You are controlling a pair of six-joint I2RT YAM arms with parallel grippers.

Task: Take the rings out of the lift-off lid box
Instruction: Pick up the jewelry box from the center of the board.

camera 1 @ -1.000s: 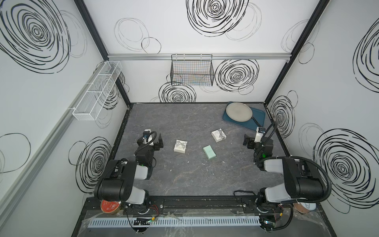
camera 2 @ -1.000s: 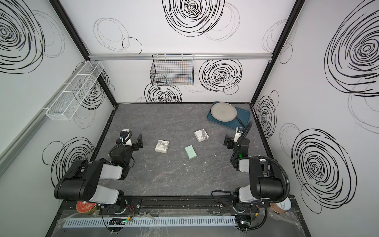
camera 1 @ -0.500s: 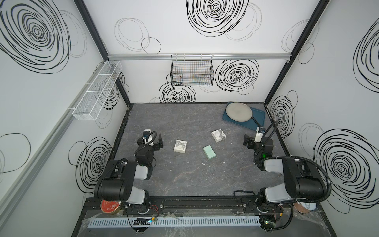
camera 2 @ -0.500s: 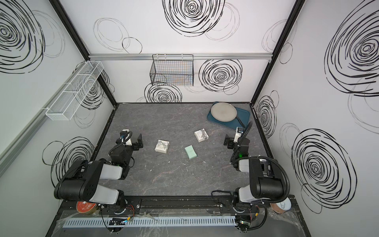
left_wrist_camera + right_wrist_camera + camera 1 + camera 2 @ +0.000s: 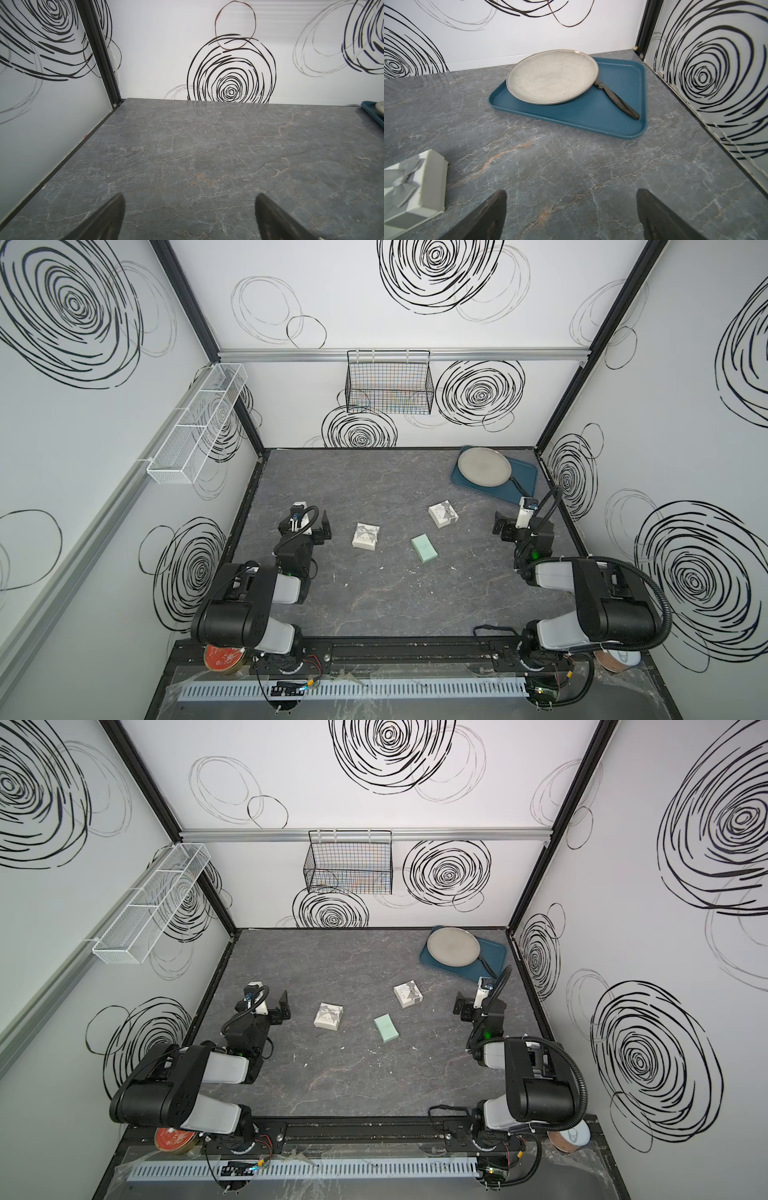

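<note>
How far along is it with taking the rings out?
Nothing looks done: no rings are visible, and the left white box, the right white box and the green box sit closed. The left gripper and right gripper hang open, empty. Lifting a lid and taking rings out all remains.

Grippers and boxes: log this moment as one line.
left gripper open, empty | right gripper open, empty | left bow box closed | right bow box closed | green box untouched | rings not visible

Enclosed robot test cell, laboratory type. Indicators: white wall panels point(image 5: 345, 290) printed with black spirals, black frame posts point(image 5: 187, 298), grey marble-pattern worktop point(image 5: 374, 472), left arm point(image 5: 245, 605) and right arm point(image 5: 598, 597) mounted on a base rail point(image 5: 395, 649) at the worktop's near edge.
</note>
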